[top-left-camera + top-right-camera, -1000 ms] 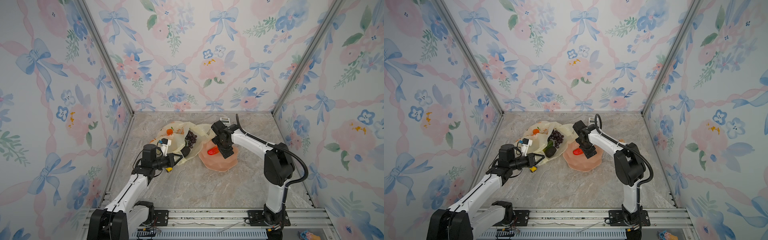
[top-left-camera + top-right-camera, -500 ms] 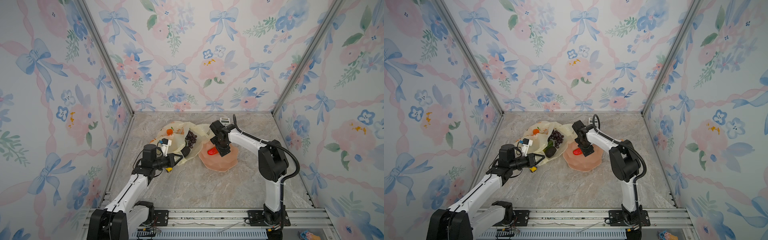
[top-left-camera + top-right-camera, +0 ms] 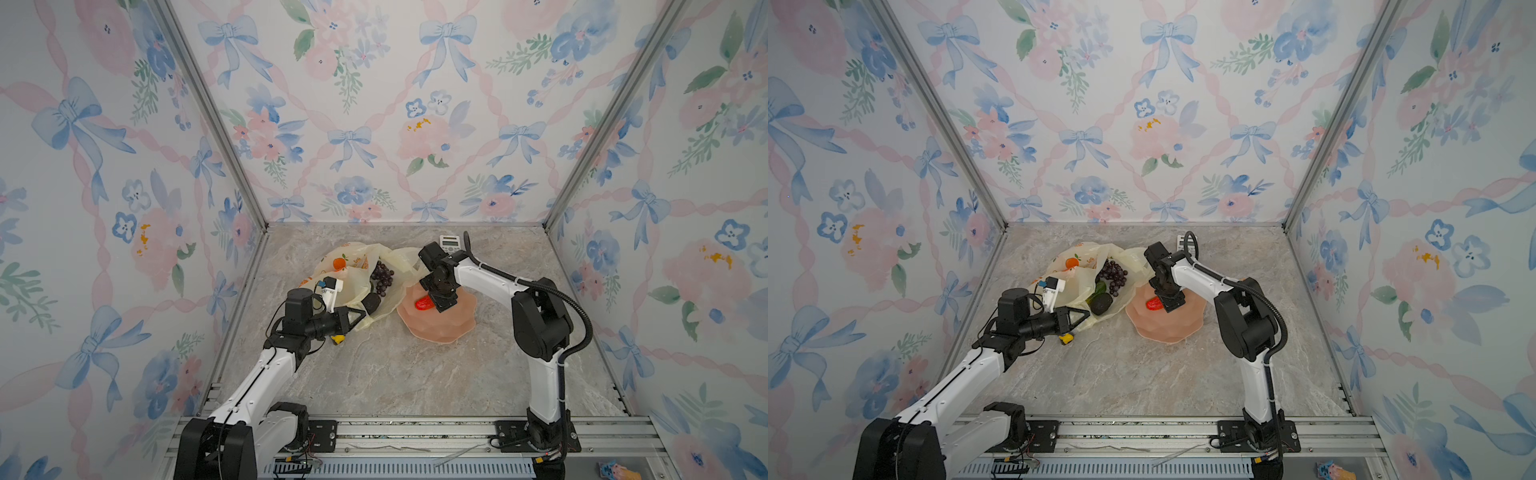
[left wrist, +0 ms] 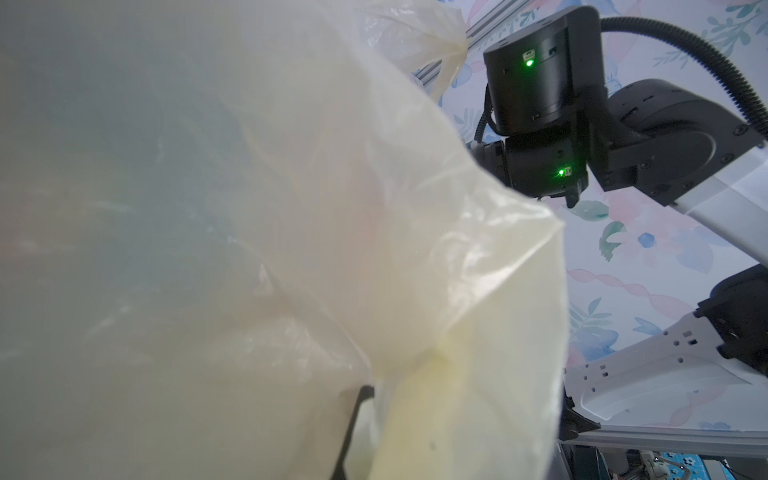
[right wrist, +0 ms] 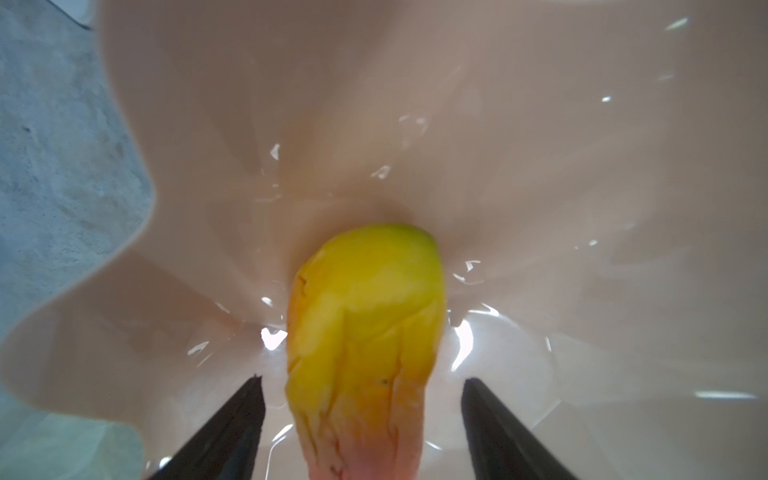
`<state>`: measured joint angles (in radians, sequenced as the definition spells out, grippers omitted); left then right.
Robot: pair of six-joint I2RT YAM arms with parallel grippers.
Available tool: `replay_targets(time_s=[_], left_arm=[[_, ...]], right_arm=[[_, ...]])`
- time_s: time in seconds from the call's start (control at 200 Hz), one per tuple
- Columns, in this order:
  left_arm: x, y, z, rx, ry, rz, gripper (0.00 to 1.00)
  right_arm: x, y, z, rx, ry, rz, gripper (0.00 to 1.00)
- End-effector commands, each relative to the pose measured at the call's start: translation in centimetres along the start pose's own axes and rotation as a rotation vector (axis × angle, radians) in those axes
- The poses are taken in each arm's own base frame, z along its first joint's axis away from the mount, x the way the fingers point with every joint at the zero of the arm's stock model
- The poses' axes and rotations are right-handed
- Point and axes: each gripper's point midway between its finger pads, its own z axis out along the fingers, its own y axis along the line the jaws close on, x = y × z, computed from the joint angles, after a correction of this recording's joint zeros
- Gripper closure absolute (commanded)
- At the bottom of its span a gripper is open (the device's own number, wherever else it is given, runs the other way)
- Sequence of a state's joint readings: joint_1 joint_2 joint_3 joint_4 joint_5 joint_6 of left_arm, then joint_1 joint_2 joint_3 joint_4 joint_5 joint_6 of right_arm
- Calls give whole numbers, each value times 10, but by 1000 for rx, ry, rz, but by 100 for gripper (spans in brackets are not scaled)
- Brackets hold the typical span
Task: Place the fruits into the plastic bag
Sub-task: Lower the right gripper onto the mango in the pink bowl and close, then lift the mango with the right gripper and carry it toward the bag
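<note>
Left gripper (image 3: pixel 362 316) clenched on crinkly pale-yellow plastic bag (image 3: pixel 353 286), apparently propping its mouth open; right gripper (image 5: pixel 361 378), jaws parted, straddles red-yellow toy fruit (image 5: pixel 365 299) on pink scalloped plate (image 5: pixel 374 104).

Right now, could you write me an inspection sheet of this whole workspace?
Surface: marble-look tabletop, no damage seen.
Job's things: plastic bag lies open, grape bunch and dark avocado at its mouth; red-yellow fruit lies on the pink plate.
Clutter: calculator at the back; small yellow toy by the left gripper.
Grippers: left gripper shut on the bag's edge; right gripper open, jaws either side of the red-yellow fruit.
Cables: black hose along the right arm, no snag seen.
Surroundings: floral wallpaper walls on three sides; metal rail in front.
</note>
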<state>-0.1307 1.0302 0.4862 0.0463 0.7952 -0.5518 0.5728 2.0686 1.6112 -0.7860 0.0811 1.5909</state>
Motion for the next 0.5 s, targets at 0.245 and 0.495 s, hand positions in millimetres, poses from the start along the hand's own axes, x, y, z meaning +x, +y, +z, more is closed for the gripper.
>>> replay_targets(time_s=[0.245,0.495], left_arm=[[-7,-8,-3,5,-14,42,100],[-7,-8,-3,4,-16,45,100]], right_arm=[[-2,-15,24,42,25,31,29],[-1,-16,26,27,35,29,48]])
